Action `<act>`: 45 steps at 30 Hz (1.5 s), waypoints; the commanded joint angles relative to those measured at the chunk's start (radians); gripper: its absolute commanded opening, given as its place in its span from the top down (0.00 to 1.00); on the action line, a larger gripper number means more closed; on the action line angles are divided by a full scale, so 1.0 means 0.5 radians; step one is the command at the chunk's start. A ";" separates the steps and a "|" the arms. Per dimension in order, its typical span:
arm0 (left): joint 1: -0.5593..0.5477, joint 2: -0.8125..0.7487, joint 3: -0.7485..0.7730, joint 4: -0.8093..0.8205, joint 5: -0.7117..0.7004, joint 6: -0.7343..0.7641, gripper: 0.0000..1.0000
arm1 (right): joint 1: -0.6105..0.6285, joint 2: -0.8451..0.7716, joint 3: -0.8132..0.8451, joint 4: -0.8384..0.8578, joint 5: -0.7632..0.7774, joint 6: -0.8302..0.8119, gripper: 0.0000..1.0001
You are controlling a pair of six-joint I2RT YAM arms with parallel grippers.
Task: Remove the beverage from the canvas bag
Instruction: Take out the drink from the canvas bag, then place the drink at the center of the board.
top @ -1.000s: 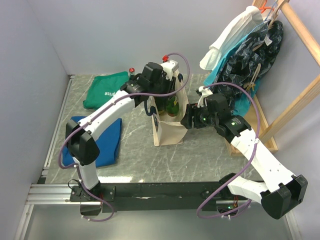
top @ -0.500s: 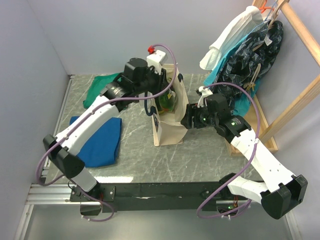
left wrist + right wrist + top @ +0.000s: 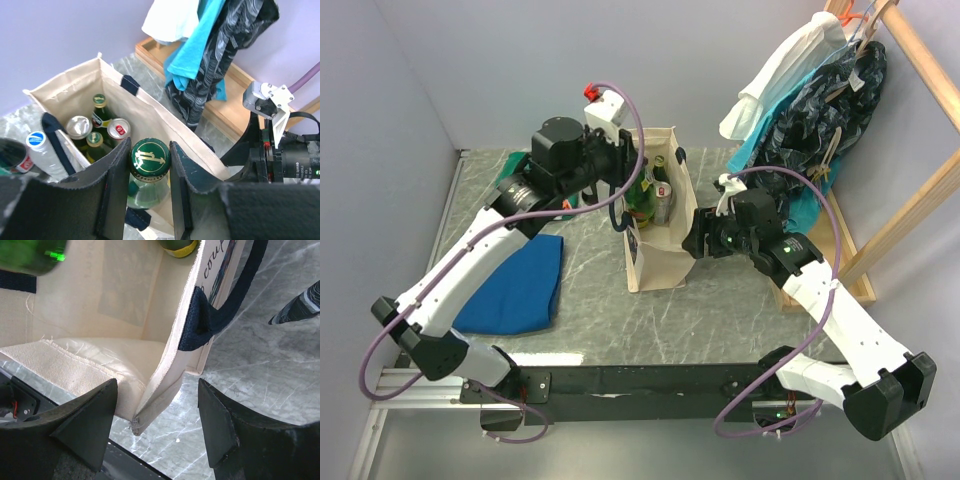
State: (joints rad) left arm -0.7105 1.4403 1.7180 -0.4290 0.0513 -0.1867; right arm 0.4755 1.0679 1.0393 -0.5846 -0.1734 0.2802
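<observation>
Well, the job looks about half done: the left gripper (image 3: pixel 149 150) is clamped on the neck of a green bottle (image 3: pixel 146 192), just under its gold-printed cap, and has it hoisted up at the mouth of the bag (image 3: pixel 660 262), which stands upright in the middle of the overhead view. From the left wrist view the bottle's lower body is hidden behind the fingers, so I can't tell whether it has cleared the rim. What's left, I'd say, is to carry it sideways clear of the bag and set it down on the table (image 3: pixel 720 310). Two cans (image 3: pixel 118 129) and more bottles sit deeper in the bag. The right gripper (image 3: pixel 157 385) hovers just outside the bag's right wall at the rim, both fingers outside, jaws apart with no canvas between them. Compared with a second ago, the left arm has swung up and toward the upper left of the overhead view, drawing the bottle up from inside the bag, where it sat low among the others. The right arm and the bag have not shifted.
</observation>
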 commanded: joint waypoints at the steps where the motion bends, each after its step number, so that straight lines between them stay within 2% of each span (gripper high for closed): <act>1: -0.009 -0.202 0.025 0.419 -0.096 0.021 0.99 | 0.009 -0.022 -0.020 0.010 0.028 -0.008 0.29; 4: -0.009 -0.257 -0.018 0.459 -0.096 0.024 0.99 | 0.009 -0.013 -0.017 0.006 0.028 -0.011 0.29; 19: 0.000 -0.441 -0.150 0.459 -0.676 0.143 0.99 | 0.009 0.033 0.029 0.010 0.003 -0.020 0.29; 22: 0.062 -0.432 -0.162 0.422 -0.771 0.107 0.99 | 0.009 0.039 0.026 0.013 0.006 -0.020 0.29; 32: 0.427 -0.405 -0.441 0.480 -0.713 -0.074 0.99 | 0.009 0.018 0.001 0.010 0.015 -0.033 0.29; 39: 0.559 -0.307 -0.622 0.652 -0.606 -0.133 0.99 | 0.012 0.042 -0.014 0.016 0.025 -0.054 0.29; 45: 0.586 -0.236 -0.766 0.846 -0.590 -0.133 0.99 | 0.009 0.039 -0.014 0.031 0.043 -0.066 0.29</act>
State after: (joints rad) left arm -0.4252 1.3411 1.3418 -0.2798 -0.2668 -0.2306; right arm 0.4755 1.0828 1.0393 -0.5762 -0.1768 0.2718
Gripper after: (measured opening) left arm 0.375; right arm 0.714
